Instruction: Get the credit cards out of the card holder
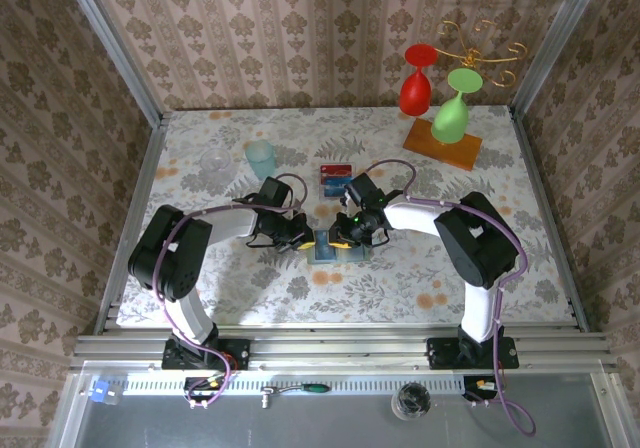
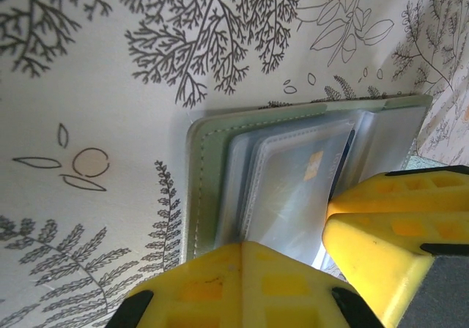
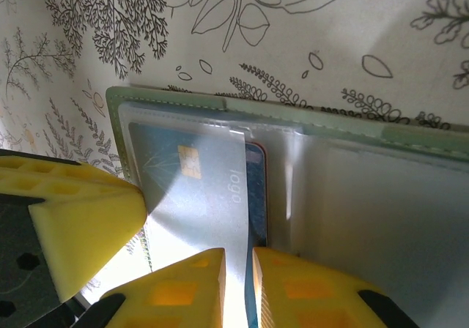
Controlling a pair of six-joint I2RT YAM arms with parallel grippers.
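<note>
**A:** Where does the card holder (image 1: 327, 250) lie?

**B:** Open flat on the flowered table (image 1: 250, 288), with both arms reaching in to it. The left gripper (image 1: 303, 240) is at its left edge and the right gripper (image 1: 346, 238) at its middle.

**A:** What is the right one doing?

**B:** In its wrist view the right gripper (image 3: 239, 258) has its yellow fingers (image 3: 183, 288) part open over a credit card (image 3: 201, 189). It is silver-blue, with a gold chip and the word "logo". The card lies inside a clear sleeve of the card holder (image 3: 183, 97). A second card (image 3: 257, 189), blue with a red edge, sits just behind it in the same pocket.

**A:** And the left?

**B:** The left gripper (image 2: 322, 241) is closed tight at the left edge of the card holder (image 2: 196, 189), over the plastic sleeves. Whether a sleeve edge is nipped between the fingers (image 2: 242, 284) I cannot tell; the gap is too dim.

**A:** Anything else around the holder?

**B:** A red card (image 1: 335, 174) lies on the table just beyond the holder, apart from it. Further beyond and to the left stands a teal cup (image 1: 260, 157). Well beyond to the right, a red glass (image 1: 416, 86) and a green glass (image 1: 454, 108) hang upside down on a stand.
</note>
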